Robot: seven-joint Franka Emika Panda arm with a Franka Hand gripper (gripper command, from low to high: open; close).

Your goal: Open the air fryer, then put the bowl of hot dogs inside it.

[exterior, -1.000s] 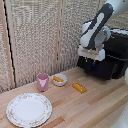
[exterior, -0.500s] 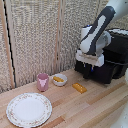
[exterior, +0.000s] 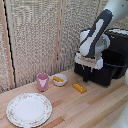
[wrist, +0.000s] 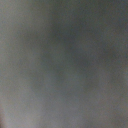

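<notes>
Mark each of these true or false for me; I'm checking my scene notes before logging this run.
1. The bowl sits inside the air fryer. False: it stands on the table beside the pink cup.
2. The end effector is at the air fryer's front. True.
3. The patterned plate holds hot dogs. False: it is bare.
4. An orange-yellow block lies loose on the table. True.
5. The wrist view is blurred. True.

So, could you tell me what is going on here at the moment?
The arm has its gripper down at the front of the black air fryer, where the handle would be, though contact is hidden and the wrist view is only a grey blur. The bowl of hot dogs sits untouched on the table, beside a pink cup.
</notes>
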